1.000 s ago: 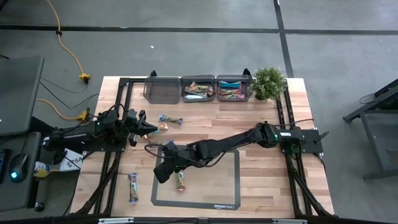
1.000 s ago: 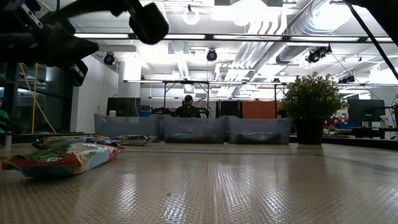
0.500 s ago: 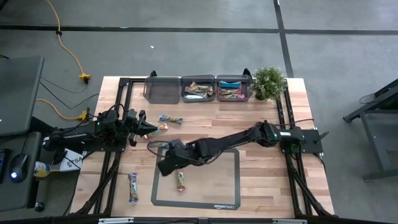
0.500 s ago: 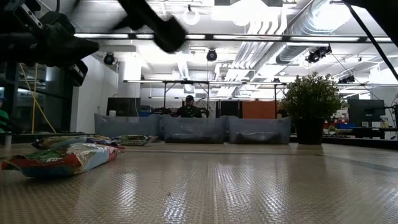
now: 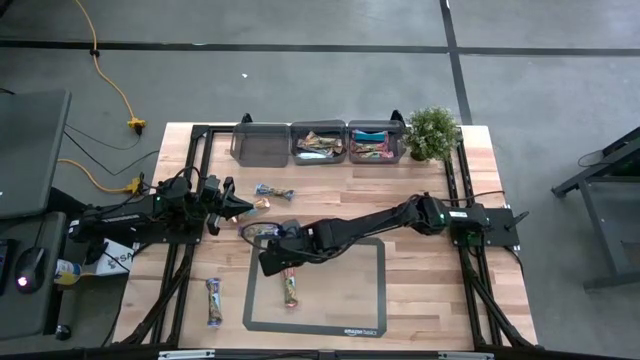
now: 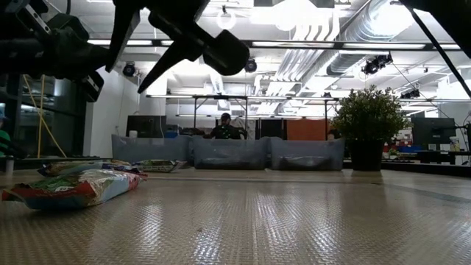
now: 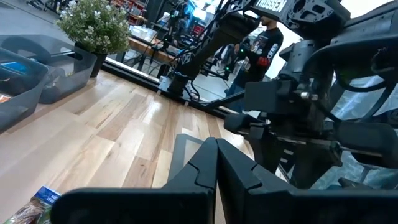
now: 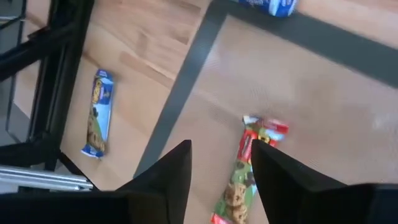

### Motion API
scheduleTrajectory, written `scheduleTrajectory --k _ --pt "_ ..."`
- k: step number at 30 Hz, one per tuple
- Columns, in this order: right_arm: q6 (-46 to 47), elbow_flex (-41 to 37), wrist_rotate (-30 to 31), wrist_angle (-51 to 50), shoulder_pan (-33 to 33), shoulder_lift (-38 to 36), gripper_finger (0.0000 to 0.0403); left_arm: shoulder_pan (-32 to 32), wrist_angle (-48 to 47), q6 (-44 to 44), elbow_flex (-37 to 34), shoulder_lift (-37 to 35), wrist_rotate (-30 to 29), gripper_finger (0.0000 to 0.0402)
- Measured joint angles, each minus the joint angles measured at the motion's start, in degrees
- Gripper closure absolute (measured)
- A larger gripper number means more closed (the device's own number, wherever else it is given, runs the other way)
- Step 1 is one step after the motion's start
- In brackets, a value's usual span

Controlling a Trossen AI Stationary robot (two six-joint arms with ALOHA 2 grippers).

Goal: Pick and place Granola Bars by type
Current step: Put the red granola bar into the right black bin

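The table is pale wood, smooth, with lines of grain. The mat on it looks soft and dull, with tiny bumps. The bars have shiny, crinkly wrappers. The bins are see-through grey plastic. The arms are dark and dull.

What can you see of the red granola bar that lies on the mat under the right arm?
The red granola bar is slim, in a shiny red wrapper turning green toward one end, with crimped ends and a picture of cookies. It lies flat and alone on the mat, near its left side, touching nothing else. The right pincer hangs open above it, not holding it. In the high view the bar points roughly toward the table's front edge.
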Motion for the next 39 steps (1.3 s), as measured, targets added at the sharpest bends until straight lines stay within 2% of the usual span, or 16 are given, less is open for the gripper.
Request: scheduleTrajectory --k 7,18,23,39 --pt "2.2 0.0 -1.2 -0.4 2.4 1.7 0.0226 0.0 0.0 0.0 0.0 0.0 0.0 0.0401" --pt "2.9 0.0 -2.7 0.5 5.4 5.1 0.0152 0.0 0.0 0.0 0.0 0.0 0.0 0.0401" --pt "4.7 0.0 -6.0 3.2 5.3 7.8 0.0148 0.0 0.0 0.0 0.0 0.0 0.0 0.0401" --pt "2.9 0.0 -6.1 1.2 3.3 8.2 0.0148 0.0 0.0 0.0 0.0 0.0 0.0 0.0401"
